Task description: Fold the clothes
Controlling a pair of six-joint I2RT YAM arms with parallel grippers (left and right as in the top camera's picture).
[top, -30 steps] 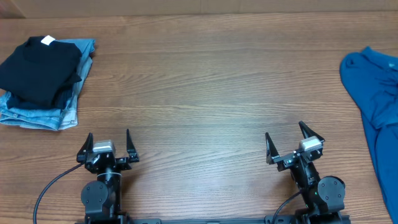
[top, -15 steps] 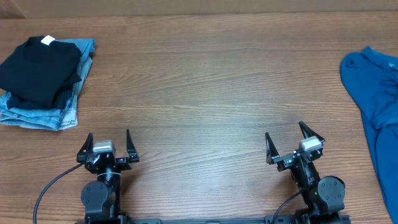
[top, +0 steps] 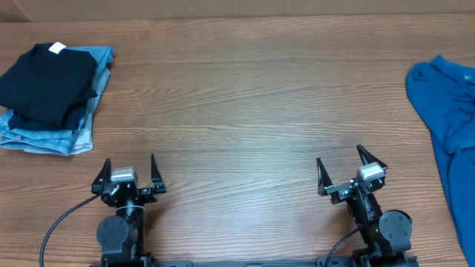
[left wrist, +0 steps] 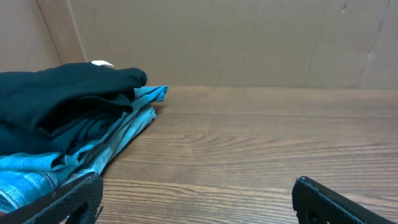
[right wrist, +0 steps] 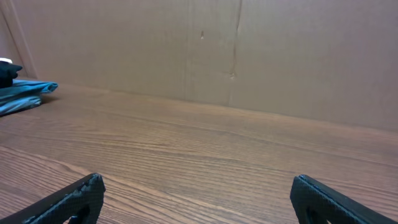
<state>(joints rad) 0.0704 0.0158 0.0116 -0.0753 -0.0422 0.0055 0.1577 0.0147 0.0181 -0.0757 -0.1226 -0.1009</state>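
Note:
The teal-blue shirt point(top: 451, 126) lies crumpled at the table's right edge in the overhead view, partly cut off by the frame. It does not show in either wrist view. My left gripper point(top: 127, 169) is open and empty near the front edge at the left; its fingers show in the left wrist view point(left wrist: 198, 198). My right gripper point(top: 347, 165) is open and empty near the front edge at the right, well to the left of the shirt; its fingers show in the right wrist view point(right wrist: 198, 196).
A folded black garment with a white tag point(top: 48, 80) lies on folded light-blue jeans point(top: 56, 133) at the far left; the stack also shows in the left wrist view point(left wrist: 68, 118). A cardboard wall point(right wrist: 249, 56) stands behind the wooden table point(top: 245, 119).

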